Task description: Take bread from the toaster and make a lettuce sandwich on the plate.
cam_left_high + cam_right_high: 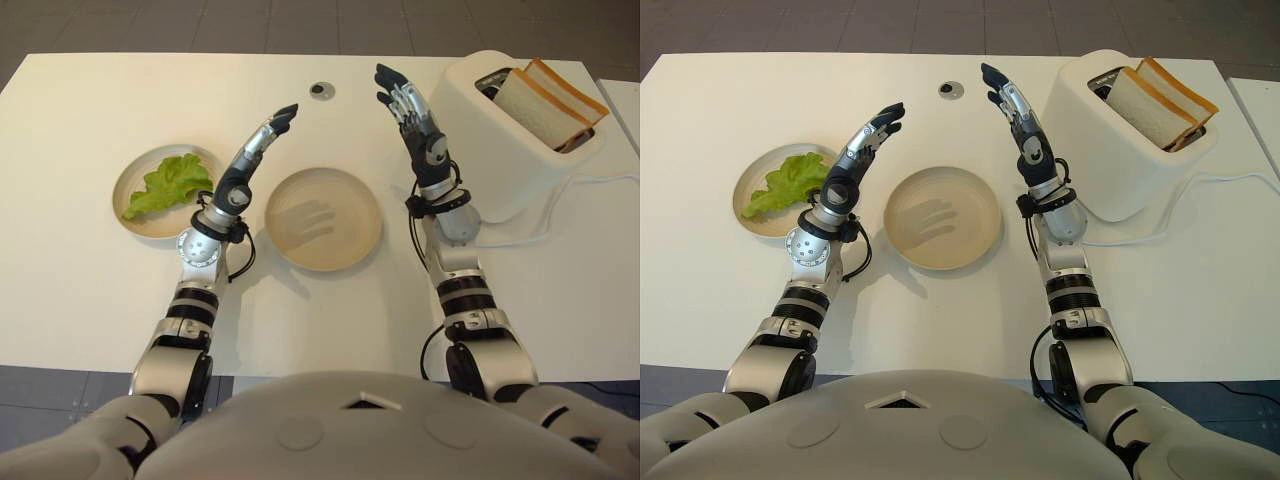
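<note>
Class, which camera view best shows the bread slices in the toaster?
The right eye view: both bread slices stand in the toaster, well inside the picture, with the right hand clear of them. The left eye view shows the same slices nearer its right edge, the hand closer to the toaster.

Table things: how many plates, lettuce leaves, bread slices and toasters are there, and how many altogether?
Plates: 2
Lettuce leaf: 1
Bread slices: 2
Toaster: 1
Total: 6
</note>
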